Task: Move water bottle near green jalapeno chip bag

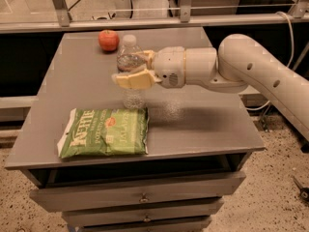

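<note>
The water bottle (130,52) is clear with a white cap and stands upright near the middle of the grey table (203,124). My gripper (133,70) reaches in from the right and is opening around the bottle's middle, one cream finger (135,81) in front and one behind. The green jalapeno chip bag (104,132) lies flat at the table's front left, just below and in front of the bottle. The bottle's base (133,100) sits close to the bag's top right edge.
A red apple (108,40) sits at the back of the table, left of the bottle. My white arm (251,71) spans the table's right side. Drawers (140,197) run under the front edge. A metal rail (145,21) runs behind.
</note>
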Controlling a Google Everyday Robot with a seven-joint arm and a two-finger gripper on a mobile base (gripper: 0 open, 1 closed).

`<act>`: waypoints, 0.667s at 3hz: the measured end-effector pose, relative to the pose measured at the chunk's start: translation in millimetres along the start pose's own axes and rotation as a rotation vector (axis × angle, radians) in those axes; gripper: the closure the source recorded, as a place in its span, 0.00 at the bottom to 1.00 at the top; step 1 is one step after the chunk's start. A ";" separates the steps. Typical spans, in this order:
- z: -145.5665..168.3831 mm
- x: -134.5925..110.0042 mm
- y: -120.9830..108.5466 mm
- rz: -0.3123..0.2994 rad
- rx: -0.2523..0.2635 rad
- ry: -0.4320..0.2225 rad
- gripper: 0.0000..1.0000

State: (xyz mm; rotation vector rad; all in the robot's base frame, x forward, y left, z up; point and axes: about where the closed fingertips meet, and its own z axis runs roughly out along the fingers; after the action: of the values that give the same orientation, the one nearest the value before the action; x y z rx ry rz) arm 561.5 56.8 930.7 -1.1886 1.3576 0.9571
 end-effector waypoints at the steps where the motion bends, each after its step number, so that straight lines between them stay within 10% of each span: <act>1: 0.1 5.7 2.1 -0.003 -0.003 0.004 0.39; 2: -1.0 10.8 2.3 -0.007 -0.001 0.012 0.17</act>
State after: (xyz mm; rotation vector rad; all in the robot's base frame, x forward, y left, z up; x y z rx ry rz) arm 559.5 54.7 920.1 -1.2014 1.3619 0.9474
